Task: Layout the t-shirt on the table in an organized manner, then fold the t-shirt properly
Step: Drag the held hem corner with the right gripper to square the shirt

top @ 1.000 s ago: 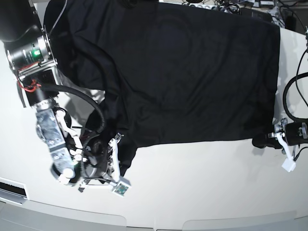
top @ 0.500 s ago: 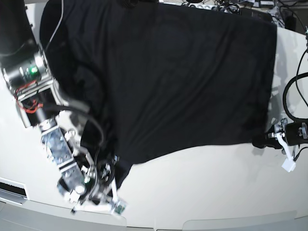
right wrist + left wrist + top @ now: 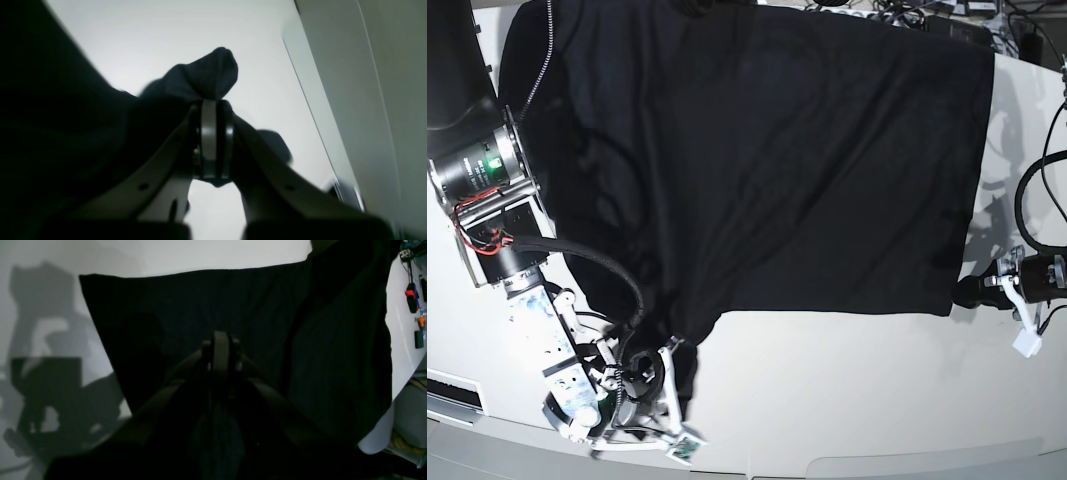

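The right claw [image 3: 212, 140] is seen closed tight in the right wrist view, with a bunch of the t-shirt [image 3: 200, 83] pinched between its fingers [image 3: 208, 133]; a dark knot of fabric bulges out beyond the tips, and a small tuft hangs beneath them. In the base view the same right claw [image 3: 652, 385] is found near the front edge of the tabletop [image 3: 847, 400], toward its left corner, and a lower corner of the t-shirt [image 3: 767, 170] is drawn down to it in a narrow point.

The left claw [image 3: 220, 351] is shown in the left wrist view with its fingers brought together. Black cloth lies under and around them, but whether any of the t-shirt [image 3: 233, 313] is gripped cannot be told from that dark picture. In the base view the left claw [image 3: 972, 292] is met at the right edge of the tabletop, right at the shirt's lower right corner.

Only the base view gives the whole garment, spread broad across the rear and middle of the tabletop. Only the left wrist view shows small coloured objects [image 3: 412, 300] lying on the tabletop [image 3: 200, 255] beyond the cloth.
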Robot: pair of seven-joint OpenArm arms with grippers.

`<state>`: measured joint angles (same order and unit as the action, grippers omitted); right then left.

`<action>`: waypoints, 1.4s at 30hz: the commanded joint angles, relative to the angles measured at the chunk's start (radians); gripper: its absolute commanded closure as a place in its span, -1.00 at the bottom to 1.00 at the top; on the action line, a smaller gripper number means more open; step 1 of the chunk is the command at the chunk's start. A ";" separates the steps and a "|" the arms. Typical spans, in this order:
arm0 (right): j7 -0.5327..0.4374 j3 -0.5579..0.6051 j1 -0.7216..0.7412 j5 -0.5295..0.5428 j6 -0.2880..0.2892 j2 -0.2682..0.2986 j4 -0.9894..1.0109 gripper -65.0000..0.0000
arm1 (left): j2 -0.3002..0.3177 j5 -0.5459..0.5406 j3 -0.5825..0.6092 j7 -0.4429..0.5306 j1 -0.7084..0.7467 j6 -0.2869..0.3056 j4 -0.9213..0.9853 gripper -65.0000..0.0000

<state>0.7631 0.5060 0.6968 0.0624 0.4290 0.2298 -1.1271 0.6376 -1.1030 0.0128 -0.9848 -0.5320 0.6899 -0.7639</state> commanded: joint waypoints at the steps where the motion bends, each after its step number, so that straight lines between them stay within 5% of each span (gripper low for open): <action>1: -0.035 -0.009 0.046 -0.027 -0.046 0.006 0.010 0.83 | 0.021 -0.024 -0.008 0.019 -0.028 0.008 -0.013 1.00; 5: -0.046 -0.009 0.062 -0.117 -0.257 0.006 0.093 -0.27 | 0.022 -0.024 -0.008 0.019 -0.028 0.008 -0.013 1.00; 8: 0.018 -0.009 0.080 -0.187 -0.516 0.013 0.100 -0.26 | 0.021 -0.024 -0.008 0.019 -0.028 0.008 -0.013 1.00; 11: 0.023 -0.009 0.093 -0.192 -0.587 0.036 0.085 -0.07 | 0.022 -0.024 -0.008 0.019 -0.028 0.008 -0.013 1.00; 19: 0.162 -0.043 0.050 0.008 -0.575 0.090 0.066 -0.05 | 0.022 0.064 -0.008 0.073 -0.029 0.005 -0.013 1.00; 23: 0.162 -0.188 -0.040 0.046 -0.529 0.092 0.066 -0.05 | 0.022 0.172 -0.008 0.153 -0.028 -0.084 -0.013 1.00; 29: 0.165 -0.476 -0.185 0.259 -0.318 0.075 0.066 -0.05 | 0.021 0.209 -0.008 0.185 -0.028 -0.105 -0.013 1.00; 34: 0.165 -0.643 -0.275 0.299 -0.122 0.068 0.066 -0.05 | -0.002 0.210 -0.008 0.185 -0.029 -0.099 -0.013 1.00; 42: 0.109 -0.795 -0.419 0.290 -0.130 0.070 0.067 -0.05 | -0.056 0.273 -0.008 0.185 -0.028 -0.098 -0.013 1.00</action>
<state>0.8833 -0.2855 0.2512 0.3416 0.2966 0.2855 -1.0443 0.5629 -0.8165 0.0124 -0.8173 -0.5297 0.5842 -0.7639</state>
